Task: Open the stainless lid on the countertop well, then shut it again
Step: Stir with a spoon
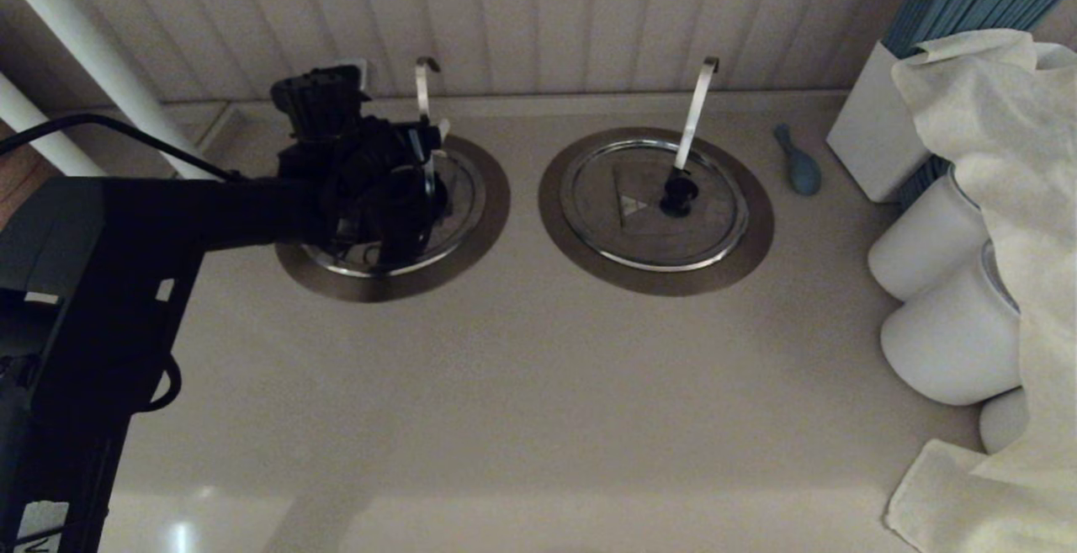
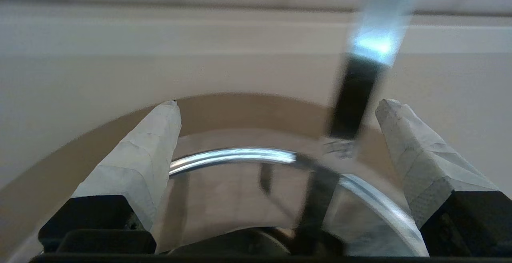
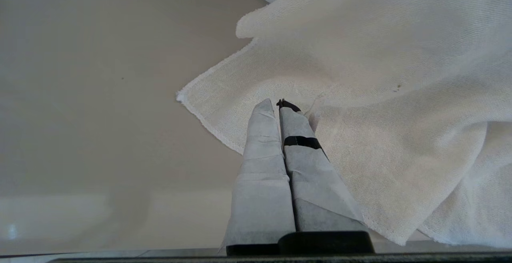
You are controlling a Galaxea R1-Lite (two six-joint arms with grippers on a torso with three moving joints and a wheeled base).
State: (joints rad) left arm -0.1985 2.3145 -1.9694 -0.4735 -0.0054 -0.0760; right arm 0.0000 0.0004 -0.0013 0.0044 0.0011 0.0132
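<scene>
Under the wide-open left gripper [image 2: 276, 135] – lid [image 1: 458, 199]: stiff, slick steel, prob. light – grab knob, avoid ladle handle [image 2: 360, 95].

The upright ladle handle [image 1: 423, 94] rises at the back of the left lid [image 1: 458, 199], crowding the left tool [image 1: 395, 199] poised above it. Bare table [image 1: 505, 401] stretches wide in front of both wells. To the right, a draped cloth [image 1: 1001, 199], white jars [image 1: 951, 334] and a straw box [image 1: 875, 128] block passage.
</scene>
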